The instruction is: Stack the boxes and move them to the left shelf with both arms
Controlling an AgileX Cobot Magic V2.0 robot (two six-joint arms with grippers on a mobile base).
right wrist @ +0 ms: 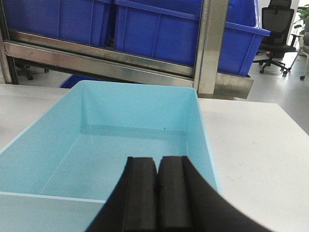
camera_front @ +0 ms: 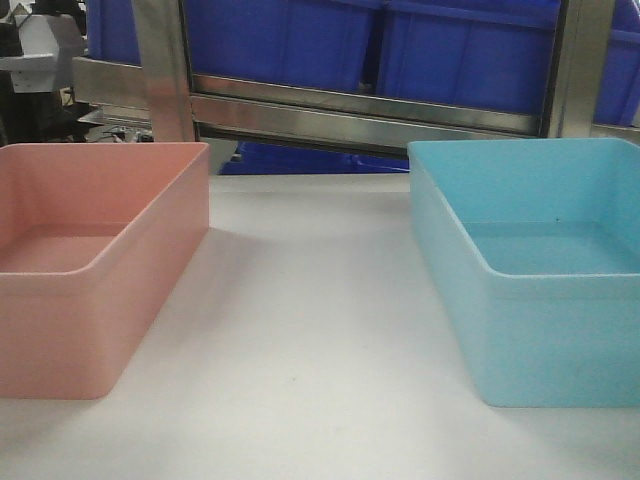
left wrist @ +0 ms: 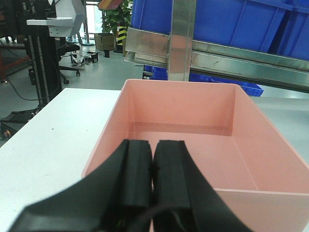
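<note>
The left tool (left wrist: 153, 147) sits low in the left wrist view with its two black pads pressed together and nothing between them. The right tool (right wrist: 157, 164) looks the same in the right wrist view: pads together, empty. Each hangs by the near rim of one box, and I cannot tell whether either touches the plastic.

The pink box (left wrist: 183, 104) lies ahead of the left tool and the blue box (right wrist: 140, 108) ahead of the right. In the front view they stand upright at the left and right edges of the frame, well apart, with bare white surface (camera_front: 310, 300) between them. Both boxes are empty; only their smooth floors show.

Stacking does not seem to have begun, so this looks like the opening step. The next move probably calls for one tool to part its pads, take a wall of its box and lift it clear, then set it squarely into the other, since the matching rims leave little room for tilt.

Across the top of the front view runs the shelf's steel rail (camera_front: 370, 118), with dark blue bins (camera_front: 300, 40) above it. The left shelf's rollers are not visible.
</note>
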